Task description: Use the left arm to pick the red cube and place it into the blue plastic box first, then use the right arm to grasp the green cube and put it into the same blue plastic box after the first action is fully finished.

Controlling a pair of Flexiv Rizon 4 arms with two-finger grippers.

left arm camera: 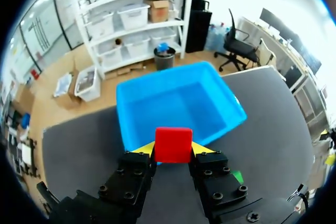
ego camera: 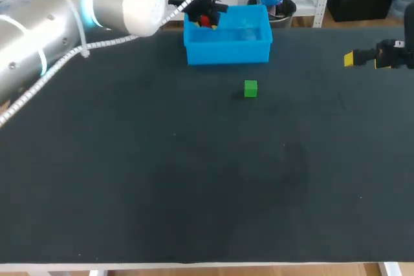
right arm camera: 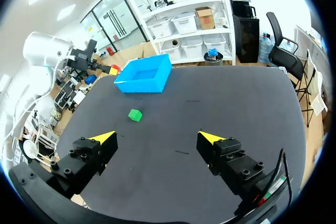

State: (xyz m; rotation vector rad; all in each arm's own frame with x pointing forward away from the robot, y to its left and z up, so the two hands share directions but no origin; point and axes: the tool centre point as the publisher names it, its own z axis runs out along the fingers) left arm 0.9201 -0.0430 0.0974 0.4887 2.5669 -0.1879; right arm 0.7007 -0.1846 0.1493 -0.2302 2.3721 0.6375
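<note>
The red cube point(left arm camera: 172, 144) sits clamped between the yellow-tipped fingers of my left gripper point(left arm camera: 173, 149), held in the air above the blue plastic box. From above, that gripper point(ego camera: 208, 19) hangs at the box's point(ego camera: 228, 48) left end with the red cube point(ego camera: 206, 21) showing under it. The green cube point(ego camera: 251, 88) lies on the dark table in front of the box, also visible from the right wrist point(right arm camera: 135, 114). My right gripper point(right arm camera: 157, 139) stands wide open above the table, far to the right point(ego camera: 349, 59), holding nothing.
The dark table point(ego camera: 194, 185) stretches wide in front of the box. My left arm point(ego camera: 77, 11) crosses the back left corner. The blue box point(right arm camera: 144, 75) sits at the table's far edge.
</note>
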